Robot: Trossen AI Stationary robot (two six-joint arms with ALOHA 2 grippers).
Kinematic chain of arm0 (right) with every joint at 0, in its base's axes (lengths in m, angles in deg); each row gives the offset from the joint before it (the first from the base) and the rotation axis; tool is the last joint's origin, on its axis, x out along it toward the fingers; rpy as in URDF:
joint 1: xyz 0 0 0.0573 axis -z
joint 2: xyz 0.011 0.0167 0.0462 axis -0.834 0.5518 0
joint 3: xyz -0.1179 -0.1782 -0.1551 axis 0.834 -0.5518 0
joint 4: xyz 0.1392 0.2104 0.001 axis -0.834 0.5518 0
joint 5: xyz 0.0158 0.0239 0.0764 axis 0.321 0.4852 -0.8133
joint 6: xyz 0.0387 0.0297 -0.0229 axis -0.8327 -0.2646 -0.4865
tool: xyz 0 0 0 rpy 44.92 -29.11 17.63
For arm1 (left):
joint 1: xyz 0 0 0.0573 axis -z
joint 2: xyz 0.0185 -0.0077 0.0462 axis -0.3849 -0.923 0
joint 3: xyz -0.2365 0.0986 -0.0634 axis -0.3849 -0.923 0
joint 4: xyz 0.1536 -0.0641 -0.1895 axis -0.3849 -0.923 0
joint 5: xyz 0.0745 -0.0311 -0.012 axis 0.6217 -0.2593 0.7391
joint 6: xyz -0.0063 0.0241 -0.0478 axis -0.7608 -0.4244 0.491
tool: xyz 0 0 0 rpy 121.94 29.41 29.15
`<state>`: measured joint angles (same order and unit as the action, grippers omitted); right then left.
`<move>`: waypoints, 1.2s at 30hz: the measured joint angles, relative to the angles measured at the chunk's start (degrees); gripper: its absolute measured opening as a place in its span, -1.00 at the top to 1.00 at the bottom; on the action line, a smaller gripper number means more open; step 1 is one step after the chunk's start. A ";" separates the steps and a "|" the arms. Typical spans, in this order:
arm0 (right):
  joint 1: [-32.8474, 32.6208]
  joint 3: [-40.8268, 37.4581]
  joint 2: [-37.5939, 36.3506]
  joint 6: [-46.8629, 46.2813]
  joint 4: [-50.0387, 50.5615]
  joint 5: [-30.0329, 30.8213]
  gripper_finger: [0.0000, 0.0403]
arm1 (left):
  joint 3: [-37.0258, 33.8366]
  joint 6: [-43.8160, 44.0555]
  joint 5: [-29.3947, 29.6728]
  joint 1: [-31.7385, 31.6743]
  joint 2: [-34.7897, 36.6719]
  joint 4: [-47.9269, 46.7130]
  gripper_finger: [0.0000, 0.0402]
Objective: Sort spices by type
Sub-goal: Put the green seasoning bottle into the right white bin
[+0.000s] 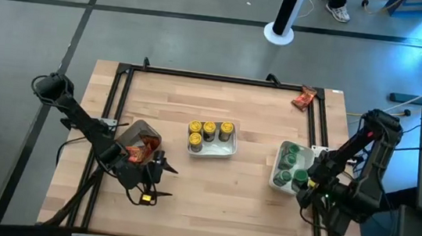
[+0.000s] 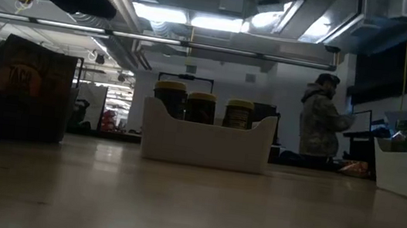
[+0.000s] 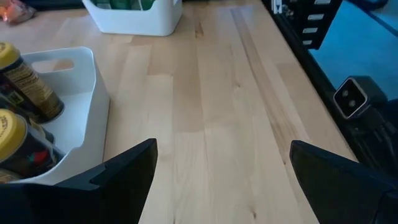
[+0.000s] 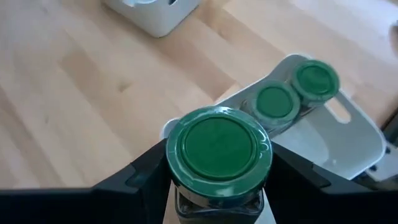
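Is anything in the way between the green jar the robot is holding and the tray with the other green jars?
Nothing visible is. The right hand holds the green-lid jar just above the white tray.

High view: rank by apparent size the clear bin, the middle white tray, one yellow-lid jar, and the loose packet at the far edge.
1. Clear bin and white tray: look about alike; the left arm covers part of the bin, so no ranking.
2. Loose packet.
3. Yellow-lid jar: smallest, though only slightly under the packet.
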<state>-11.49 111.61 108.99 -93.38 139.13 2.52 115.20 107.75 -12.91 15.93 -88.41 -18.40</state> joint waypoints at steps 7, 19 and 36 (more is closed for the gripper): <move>0.08 -6.05 0.00 -1.89 -1.49 0.44 -0.05 | 0.00 -3.54 0.11 0.00 0.00 5.02 -0.74; 0.13 -16.83 0.02 -1.64 -14.01 1.50 -0.06 | 0.00 -4.77 0.09 -0.09 0.00 6.74 -0.74; 0.13 -20.14 0.07 0.37 -20.62 -1.97 -0.13 | 0.00 -4.75 0.04 -0.09 0.00 7.04 -0.74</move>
<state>-11.36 91.48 109.05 -93.01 118.51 0.55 115.20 103.00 -12.87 15.84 -88.41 -11.36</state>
